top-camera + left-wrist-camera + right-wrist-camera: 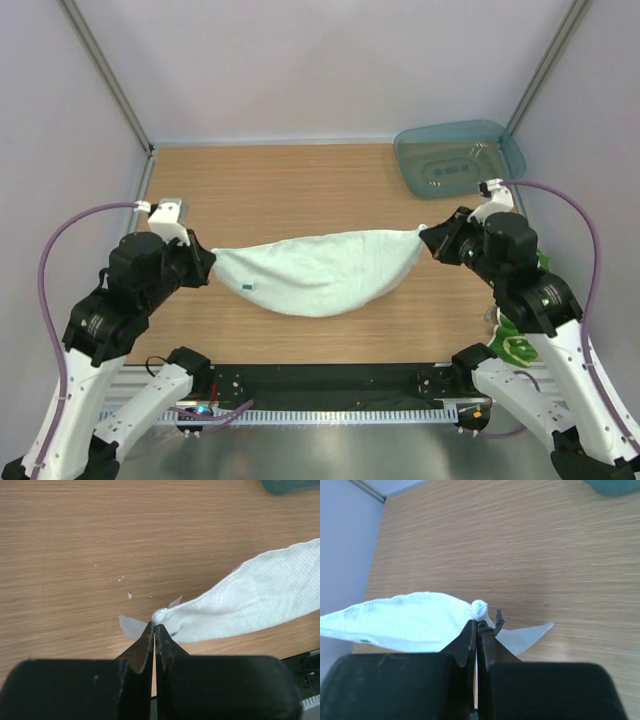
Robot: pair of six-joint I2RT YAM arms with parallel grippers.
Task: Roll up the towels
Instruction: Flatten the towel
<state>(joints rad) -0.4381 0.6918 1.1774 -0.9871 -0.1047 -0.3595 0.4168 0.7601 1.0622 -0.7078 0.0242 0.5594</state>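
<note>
Both pincers are clenched on the mint-white towel: the left gripper pinches its corner at 9 o'clock in the top view, the right gripper the opposite corner at 3 o'clock. Wrist views confirm it, jaws fully closed with a small bunched nub of cloth at each tip. The towel spans mid-table between the arms, top edge fairly taut, belly sagging toward 6 o'clock. Can't tell if the belly rests on the wooden table or hangs clear. Handling guess: light, limp terry, zero stiffness, grippy not slippery, nothing fragile. It'll drape and fold wherever it's unsupported, so it probably needs laying flat before any rolling. Corners are the sane grab points, and for the roll one short edge held at both ends. The second towel, yellowish with green print, sits at 4 o'clock, mostly hidden under the right arm. The teal tray is at 1 o'clock, well apart from the held towel.
</note>
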